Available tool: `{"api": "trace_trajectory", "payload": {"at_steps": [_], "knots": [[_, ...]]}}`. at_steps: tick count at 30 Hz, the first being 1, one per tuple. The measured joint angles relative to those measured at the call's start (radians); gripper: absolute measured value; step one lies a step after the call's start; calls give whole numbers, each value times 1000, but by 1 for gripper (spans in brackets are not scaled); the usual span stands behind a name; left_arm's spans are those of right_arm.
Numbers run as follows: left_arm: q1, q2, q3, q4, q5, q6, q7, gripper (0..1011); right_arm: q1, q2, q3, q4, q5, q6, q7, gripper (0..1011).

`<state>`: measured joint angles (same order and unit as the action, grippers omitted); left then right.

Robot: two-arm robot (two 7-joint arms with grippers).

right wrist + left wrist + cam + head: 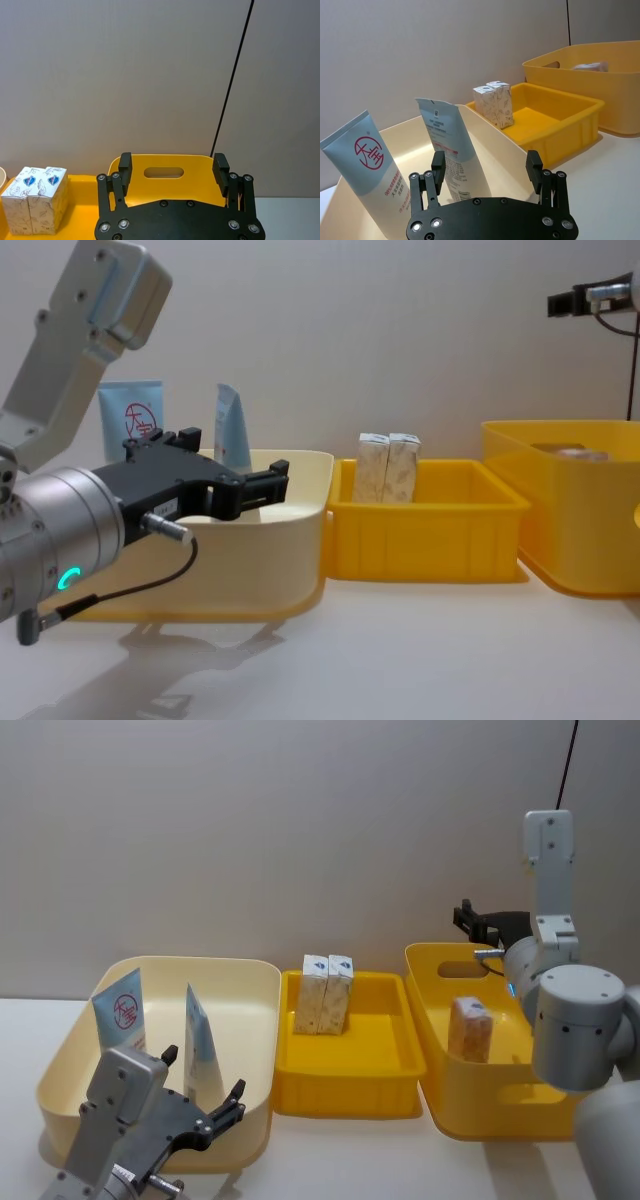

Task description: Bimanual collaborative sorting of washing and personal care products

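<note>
Two light-blue tubes, one with a red circle logo (120, 1015) (367, 170) and one turned edge-on (202, 1040) (447, 145), stand in the cream bin (190, 963). Two white cartons (326, 992) (35, 200) stand side by side at the back of the shallow yellow tray (345, 1095). Another tan-printed carton (470, 1028) stands in the deep yellow bin (490, 1115). My left gripper (203, 1082) (486, 162) is open and empty at the cream bin's near side, pointing at the tubes. High over the deep bin's far wall, my right gripper (470, 923) (172, 162) hangs open and empty.
The three containers stand in a row against a plain wall, the tray (430, 535) between the cream bin (250, 560) and the deep bin (570, 530). White tabletop runs in front of them. A thin dark cable (230, 85) hangs behind the deep bin.
</note>
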<state>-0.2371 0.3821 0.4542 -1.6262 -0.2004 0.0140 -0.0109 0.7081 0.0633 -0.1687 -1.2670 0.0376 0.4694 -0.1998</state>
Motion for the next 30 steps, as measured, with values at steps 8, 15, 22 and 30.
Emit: {"api": "trace_trajectory", "payload": {"at_steps": [8,15,22,30], "knots": [[-13,-1,-2,1,6,26,-1,1003,2,-1,1,5,1,1,2,1001],[-39,-5,-3,12,19,60,-1,1003,3,-1,1,7,1,2,3,1001],[-80,-16,-2,42,37,94,-1,1003,3,-2,1,8,1,1,4,1001],[-122,-31,2,76,50,109,-15,1003,4,-2,1,9,1,1,4,1001]]}}
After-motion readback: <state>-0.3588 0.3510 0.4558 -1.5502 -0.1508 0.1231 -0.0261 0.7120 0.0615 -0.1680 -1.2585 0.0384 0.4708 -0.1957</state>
